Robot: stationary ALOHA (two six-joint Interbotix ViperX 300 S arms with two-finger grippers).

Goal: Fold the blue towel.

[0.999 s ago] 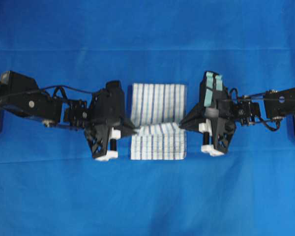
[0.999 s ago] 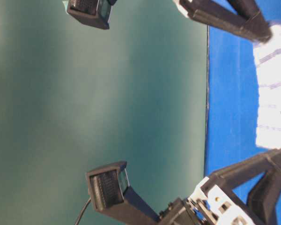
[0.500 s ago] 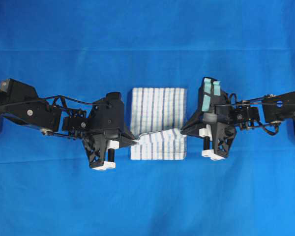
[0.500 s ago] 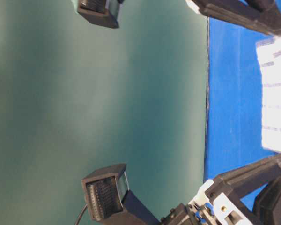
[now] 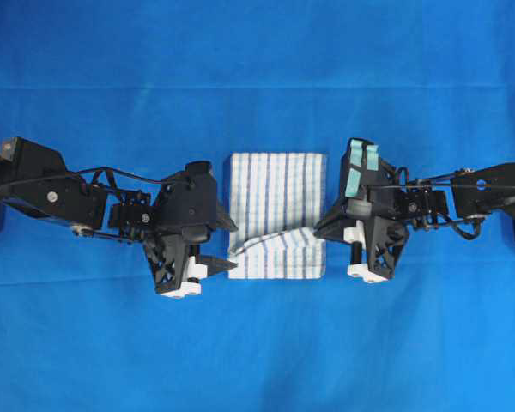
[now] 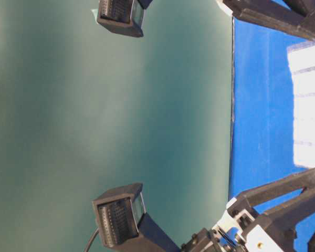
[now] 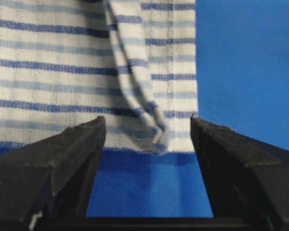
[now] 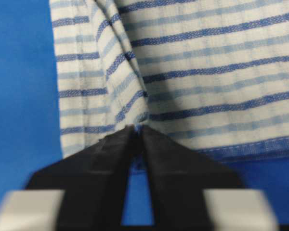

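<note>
While the blue towel (image 5: 276, 216) is lying in the middle of the plain blue cloth (image 5: 257, 77) that covers the table, between the two arms, its near portion is sitting raised in a soft ridge. The left gripper (image 7: 148, 144) is standing with its jaws well apart, the towel's corner drooping loose between them and touched by neither. The right gripper (image 8: 137, 132) is showing its tips together on a pinch of the towel's edge. The towel is looking light, limp and thin, likely to sag and shift once released, so corners and hems are probably offering the surest hold. Nothing else is lying on the cloth; only the arms themselves are crowding the towel's two sides.
</note>
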